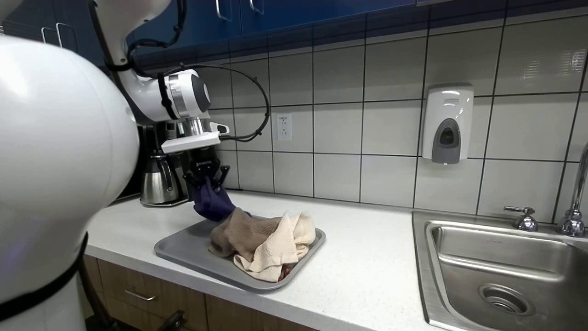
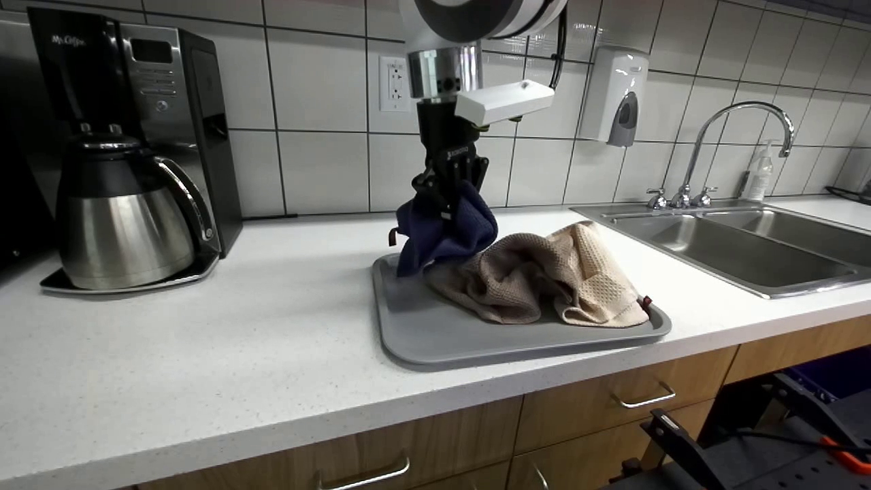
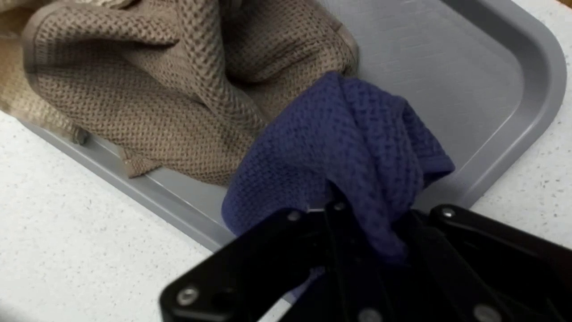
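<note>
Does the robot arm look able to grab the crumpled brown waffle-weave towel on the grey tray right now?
Probably not yet: the black gripper holds the dark blue waffle-weave towel. Once freed, it likely could, since the crumpled brown waffle-weave towel lies close by, mostly uncovered.

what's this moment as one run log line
jaws: shut on blue cloth | held over: gray tray edge | on tray: brown cloth, cream cloth
</note>
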Controlling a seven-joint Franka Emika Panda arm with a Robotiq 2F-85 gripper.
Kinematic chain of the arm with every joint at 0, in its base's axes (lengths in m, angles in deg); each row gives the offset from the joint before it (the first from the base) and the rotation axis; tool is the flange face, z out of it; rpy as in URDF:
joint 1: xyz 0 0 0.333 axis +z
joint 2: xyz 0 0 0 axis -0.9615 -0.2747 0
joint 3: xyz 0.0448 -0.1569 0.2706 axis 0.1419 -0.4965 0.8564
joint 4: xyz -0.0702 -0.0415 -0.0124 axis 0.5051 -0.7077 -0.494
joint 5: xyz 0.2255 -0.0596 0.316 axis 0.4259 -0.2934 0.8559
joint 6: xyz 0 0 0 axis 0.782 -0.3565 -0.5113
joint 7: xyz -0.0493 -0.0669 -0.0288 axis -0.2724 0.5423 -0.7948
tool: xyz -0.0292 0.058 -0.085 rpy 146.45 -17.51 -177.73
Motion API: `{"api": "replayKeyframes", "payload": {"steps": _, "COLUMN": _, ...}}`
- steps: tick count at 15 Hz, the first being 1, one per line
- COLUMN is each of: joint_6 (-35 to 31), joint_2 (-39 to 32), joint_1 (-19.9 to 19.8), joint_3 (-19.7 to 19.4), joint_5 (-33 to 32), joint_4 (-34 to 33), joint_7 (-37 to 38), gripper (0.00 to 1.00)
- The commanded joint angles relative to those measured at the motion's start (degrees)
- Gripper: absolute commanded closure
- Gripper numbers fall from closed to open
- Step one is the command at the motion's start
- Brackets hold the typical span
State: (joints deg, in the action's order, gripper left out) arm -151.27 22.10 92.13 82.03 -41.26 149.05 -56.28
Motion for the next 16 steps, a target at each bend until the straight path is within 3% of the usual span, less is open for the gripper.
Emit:
{"api": "replayKeyframes", "payload": {"steps": 1, "joint_6": -0.2, "joint_2": 0.4, "joint_1": -2.2, "joint_3": 0.9, "joint_5": 1.9, "joint_4": 1.8, "joint_7": -1.6, "gripper": 0.98}}
{"api": "replayKeyframes", "payload": {"steps": 16, "joint_6": -0.2, "joint_2": -9.6, "joint_1": -3.6, "joint_3": 1.2, "joint_5": 8.7, "joint_4": -2.2, "joint_7": -6.2, "gripper": 0.98}}
